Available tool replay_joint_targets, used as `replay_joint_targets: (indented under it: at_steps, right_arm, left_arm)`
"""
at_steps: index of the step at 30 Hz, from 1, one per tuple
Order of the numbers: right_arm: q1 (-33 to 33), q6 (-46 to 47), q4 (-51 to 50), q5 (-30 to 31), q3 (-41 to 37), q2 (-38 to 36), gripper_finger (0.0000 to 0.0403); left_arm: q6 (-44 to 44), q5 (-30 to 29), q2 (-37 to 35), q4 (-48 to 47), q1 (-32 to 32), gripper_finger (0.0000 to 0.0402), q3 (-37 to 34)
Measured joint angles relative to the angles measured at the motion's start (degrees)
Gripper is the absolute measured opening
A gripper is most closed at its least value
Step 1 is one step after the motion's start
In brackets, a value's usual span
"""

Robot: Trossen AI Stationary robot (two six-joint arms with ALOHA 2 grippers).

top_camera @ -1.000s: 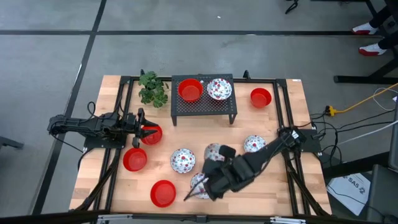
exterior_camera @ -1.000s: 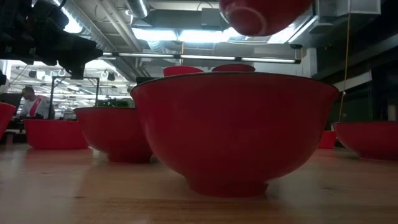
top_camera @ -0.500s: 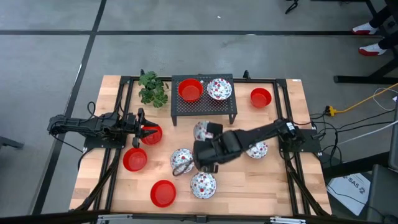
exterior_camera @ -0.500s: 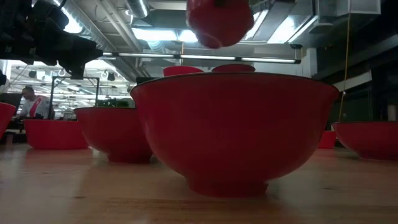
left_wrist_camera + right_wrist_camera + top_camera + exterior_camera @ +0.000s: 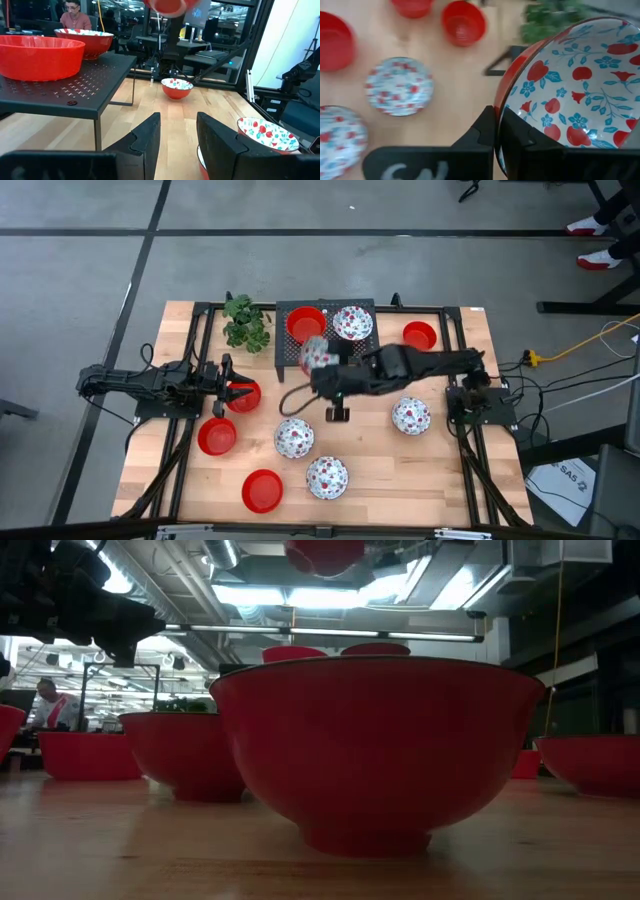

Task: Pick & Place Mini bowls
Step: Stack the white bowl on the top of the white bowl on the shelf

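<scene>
My right gripper [image 5: 323,368] is shut on a mini bowl [image 5: 315,352], red outside and white with red and blue flowers inside. It hangs in the air over the near edge of the black rack [image 5: 345,352]. The low view shows only its red underside [image 5: 325,552]. A red bowl [image 5: 306,323] and a floral bowl [image 5: 352,322] stand on the rack. Three floral bowls [image 5: 294,438] [image 5: 327,477] [image 5: 411,416] and several red ones [image 5: 217,436] sit on the wooden table. My left gripper [image 5: 230,387] waits open at the left, level, beside a red bowl [image 5: 243,395]. My right gripper pinches the bowl's rim [image 5: 501,102], with one finger [image 5: 485,131] on the red outer wall and the other [image 5: 514,135] on the flowered inside. The fingers slant down from the table's right. The bowl is lifted clear of table and rack.
A green plant [image 5: 245,322] stands at the far left next to the rack. A lone red bowl [image 5: 420,336] sits right of the rack. A big red bowl [image 5: 375,750] fills the low view. A person [image 5: 75,15] sits beyond the table.
My right gripper has carried the floral bowl from the middle of the table's near half up and toward the far edge, ending over the rack's near edge. The wrist has rolled on the way. The bowl stays in the hold, clear of the table.
</scene>
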Motion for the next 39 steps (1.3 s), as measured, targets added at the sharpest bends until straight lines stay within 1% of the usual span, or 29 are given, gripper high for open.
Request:
replay_joint_targets:
  at_steps: [6,9,16,21,28,31,35,39]
  right_arm:
    - [-4.3,-5.9,-0.4,3.3,0.0,-1.6,0.0015]
    - [-6.7,-8.5,-1.2,3.4,0.0,-1.9,0.0015]
    - [-12.5,-12.1,-8.1,3.0,0.0,-2.0,0.0015]
    - [-16.0,-13.5,-12.2,0.7,0.0,-2.0,0.0015]
    - [-20.2,-13.9,-13.6,-5.6,0.0,-2.0,0.0015]
    - [-21.4,-13.7,-13.5,-6.0,-1.0,-2.0,0.0015]
    - [-22.5,-10.9,-13.6,-6.7,-2.4,-2.0,0.0015]
    - [-23.1,-10.7,-13.7,-7.7,-4.6,-2.0,0.0015]
  left_arm:
    - [0.0,0.0,0.0,0.0,0.0,0.0123,0.0]
    - [0.0,0.0,0.0,0.0,0.0,0.0123,0.0]
    - [0.0,0.0,0.0,0.0,0.0,0.0123,0.0]
    - [0.0,0.0,0.0,0.0,0.0,0.0123,0.0]
    - [0.0,0.0,0.0,0.0,0.0,0.0123,0.0]
    - [0.0,0.0,0.0,0.0,0.0,0.0123,0.0]
    - [0.0,0.0,0.0,0.0,0.0,0.0123,0.0]
    - [0.0,0.0,0.0,0.0,0.0,0.0123,0.0]
